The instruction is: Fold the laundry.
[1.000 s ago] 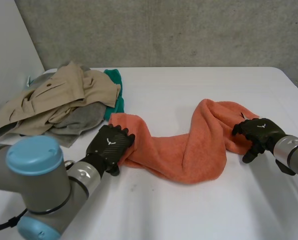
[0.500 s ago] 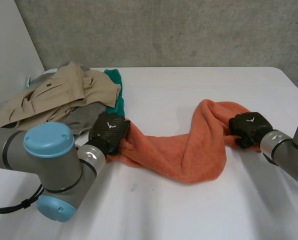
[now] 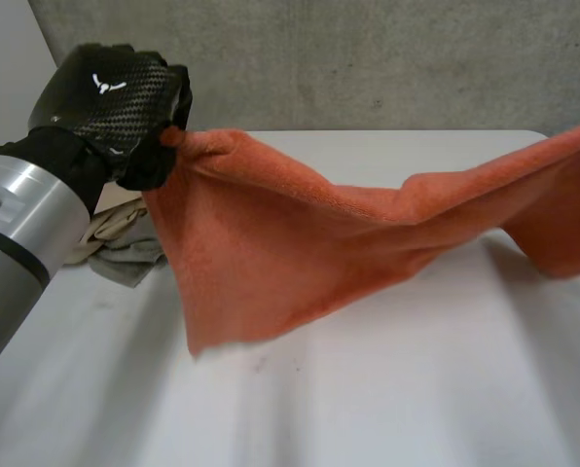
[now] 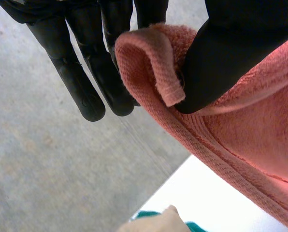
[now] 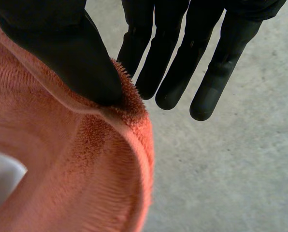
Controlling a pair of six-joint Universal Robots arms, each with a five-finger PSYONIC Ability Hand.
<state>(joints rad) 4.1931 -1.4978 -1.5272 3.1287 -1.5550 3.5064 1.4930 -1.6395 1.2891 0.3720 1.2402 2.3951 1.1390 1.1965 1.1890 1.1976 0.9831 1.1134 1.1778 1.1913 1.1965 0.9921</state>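
Our left hand (image 3: 115, 97), nearest, pinches 1 corner of the orange towel (image 3: 300, 233) between thumb and fingers (image 4: 88, 82). The towel hangs stretched above the white counter (image 3: 387, 389), sagging mid-span. We judge it soft, light, floppy terry, best held at the hemmed corners. Our right hand (image 5: 62, 43) pinches the other end. A clothes pile (image 3: 125, 258) lies beyond.

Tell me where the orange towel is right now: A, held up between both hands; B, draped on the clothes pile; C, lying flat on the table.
A: the left hand pinches one end of the orange towel, the right hand the other, and it hangs stretched over the table.
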